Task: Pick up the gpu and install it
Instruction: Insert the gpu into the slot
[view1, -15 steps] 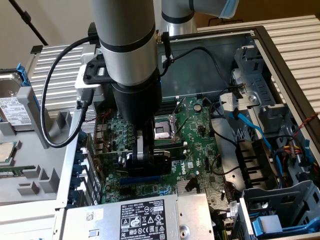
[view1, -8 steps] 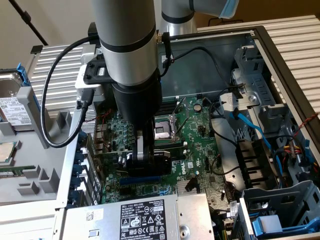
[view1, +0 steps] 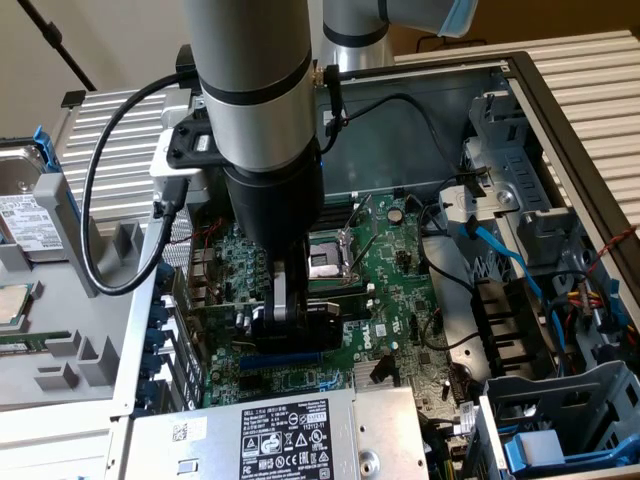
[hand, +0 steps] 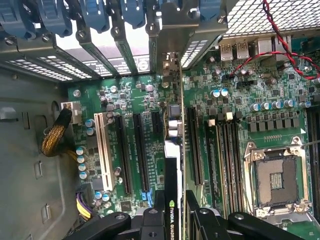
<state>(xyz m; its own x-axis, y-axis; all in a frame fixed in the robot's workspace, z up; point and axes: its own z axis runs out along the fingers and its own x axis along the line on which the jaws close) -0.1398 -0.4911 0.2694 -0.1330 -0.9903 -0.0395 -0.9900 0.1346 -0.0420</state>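
Exterior view shows gpu (view1: 325, 322) above motherboard (view1: 392, 268), case (view1: 425, 88) on ribbed surface (view1: 592, 58).

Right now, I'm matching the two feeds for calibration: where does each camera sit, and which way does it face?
Exterior view: above the open case, looking down at the motherboard; arm and gripper show.
Wrist view: on the wrist, looking past the gripper onto the slots; gripper shows.
Shared: the held gpu, motherboard, CPU socket.
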